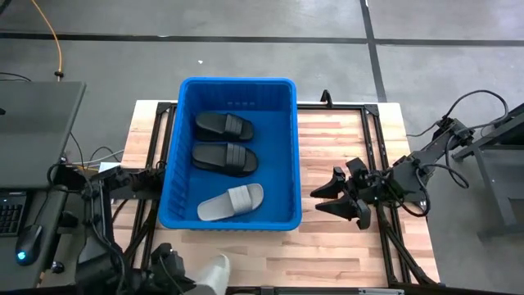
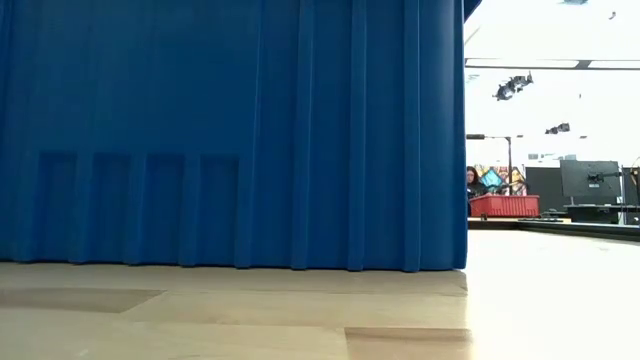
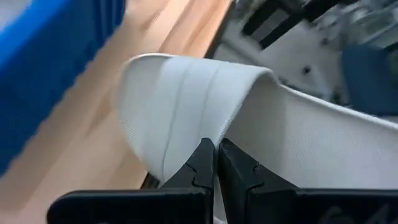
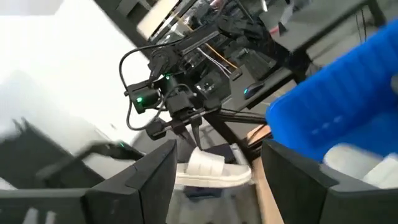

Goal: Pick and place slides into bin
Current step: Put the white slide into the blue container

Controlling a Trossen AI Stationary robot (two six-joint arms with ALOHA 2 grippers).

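Three slides [image 1: 226, 154] lay crosswise in the bin [image 1: 172, 156]; left gripper [image 3: 216, 163] pinched a fourth grey slide's [image 3: 205, 106] strap; right gripper [image 1: 342, 197] spread, empty.

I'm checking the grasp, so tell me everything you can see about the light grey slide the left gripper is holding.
The light grey slide looks like matte rubber, with a flat sole and one wide ribbed band strap. The left gripper is shut on the strap's edge, holding it off the table near the front edge, outside the bin. The right wrist view shows it hanging roughly level, sole down. Nothing else visibly touches it.
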